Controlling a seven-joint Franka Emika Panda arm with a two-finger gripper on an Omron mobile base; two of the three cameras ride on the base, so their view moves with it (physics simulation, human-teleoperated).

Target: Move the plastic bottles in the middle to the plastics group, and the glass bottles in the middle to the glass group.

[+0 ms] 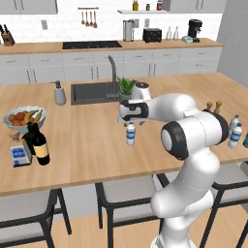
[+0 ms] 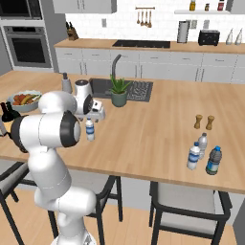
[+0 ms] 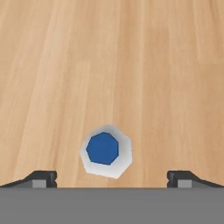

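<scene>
Gripper [image 3: 112, 178] hangs over the water bottle [image 1: 131, 134] near the sink [image 1: 92, 92] — fingers spread wide. Descend off-centre — it likely topples.

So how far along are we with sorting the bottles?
The wine bottle already stands beside the squat black bottle, so glass looks done. One water bottle stands mid-counter; the gripper hovers above it, jaws open. Left: grasp it and carry it to the plastics group.
</scene>
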